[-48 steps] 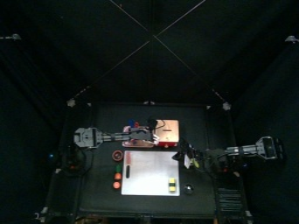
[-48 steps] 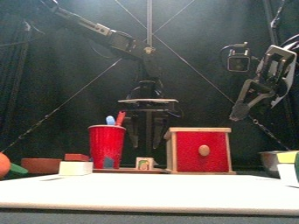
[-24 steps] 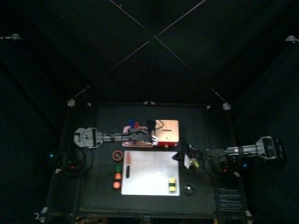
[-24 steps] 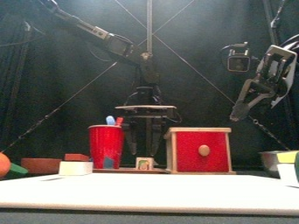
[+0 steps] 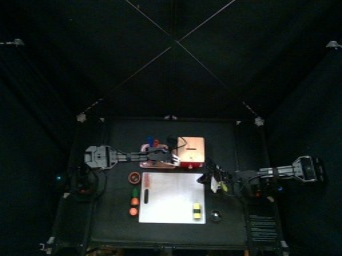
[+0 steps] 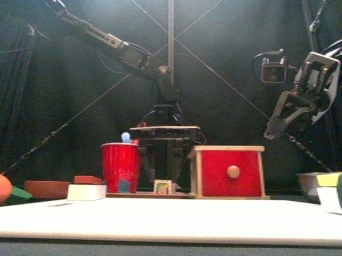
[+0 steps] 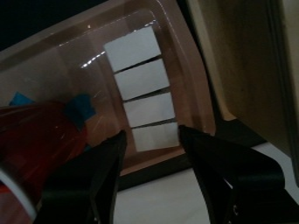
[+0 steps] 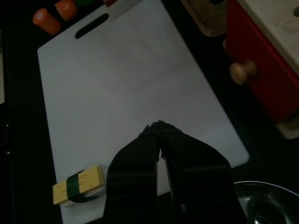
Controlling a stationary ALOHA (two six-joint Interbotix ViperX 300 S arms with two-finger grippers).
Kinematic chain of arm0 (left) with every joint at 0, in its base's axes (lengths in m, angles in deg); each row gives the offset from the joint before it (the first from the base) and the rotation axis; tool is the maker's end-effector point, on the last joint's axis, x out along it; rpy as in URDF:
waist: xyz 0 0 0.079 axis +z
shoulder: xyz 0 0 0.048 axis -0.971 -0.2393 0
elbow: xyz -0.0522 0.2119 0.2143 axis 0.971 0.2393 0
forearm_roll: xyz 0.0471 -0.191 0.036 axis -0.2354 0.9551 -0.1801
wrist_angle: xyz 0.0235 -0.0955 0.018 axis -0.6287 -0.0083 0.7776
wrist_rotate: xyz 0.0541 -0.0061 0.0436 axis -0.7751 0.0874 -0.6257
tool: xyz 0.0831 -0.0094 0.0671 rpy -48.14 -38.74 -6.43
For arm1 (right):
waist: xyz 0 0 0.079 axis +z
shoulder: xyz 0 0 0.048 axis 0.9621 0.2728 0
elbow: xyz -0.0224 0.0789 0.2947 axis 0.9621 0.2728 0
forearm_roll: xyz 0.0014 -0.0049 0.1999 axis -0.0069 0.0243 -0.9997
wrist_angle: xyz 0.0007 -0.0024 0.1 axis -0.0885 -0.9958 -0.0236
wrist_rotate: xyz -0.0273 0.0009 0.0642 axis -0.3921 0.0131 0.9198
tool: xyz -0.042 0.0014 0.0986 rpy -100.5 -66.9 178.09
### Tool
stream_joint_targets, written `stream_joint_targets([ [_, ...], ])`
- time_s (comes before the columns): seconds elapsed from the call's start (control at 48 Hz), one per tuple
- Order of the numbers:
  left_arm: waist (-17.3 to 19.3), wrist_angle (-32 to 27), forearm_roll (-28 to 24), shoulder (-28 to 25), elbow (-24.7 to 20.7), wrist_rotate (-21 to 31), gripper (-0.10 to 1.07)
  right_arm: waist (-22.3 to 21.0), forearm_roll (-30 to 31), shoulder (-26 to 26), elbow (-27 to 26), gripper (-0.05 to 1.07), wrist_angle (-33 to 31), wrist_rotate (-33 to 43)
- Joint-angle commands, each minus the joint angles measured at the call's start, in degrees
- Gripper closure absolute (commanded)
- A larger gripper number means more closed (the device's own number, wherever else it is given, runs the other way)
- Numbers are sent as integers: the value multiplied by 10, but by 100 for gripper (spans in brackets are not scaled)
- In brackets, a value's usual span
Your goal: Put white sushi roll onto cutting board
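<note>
Risk is crowding: the left end effector [image 7: 155, 138], spread wide over the white sushi roll [image 6: 163, 186] (beyond the cutting board [image 8: 128, 79]), might clip the red cup [image 6: 122, 165] when descending. Right end effector [image 8: 159, 138] hangs clenched, empty.

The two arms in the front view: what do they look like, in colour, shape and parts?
Both are black. The left arm is a slim jointed boom ending in a tool of two long thin dark jaws. The right arm is blockier, with pale grey panels, a small boxy camera on its wrist, and a narrow tapering tool.
</note>
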Motion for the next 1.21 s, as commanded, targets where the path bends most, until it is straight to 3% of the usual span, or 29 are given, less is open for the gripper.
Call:
stream_joint_targets([
  [0.0,5,12,6,18,0,0,11,1,-1,-4,-5,85,3,0],
  [0.896,4,25,7,25,11,0,12,0,-5,-4,-5,84,-2,0],
  [1.188,5,25,8,24,12,-1,37,0,-5,-4,-4,84,-11,0],
])
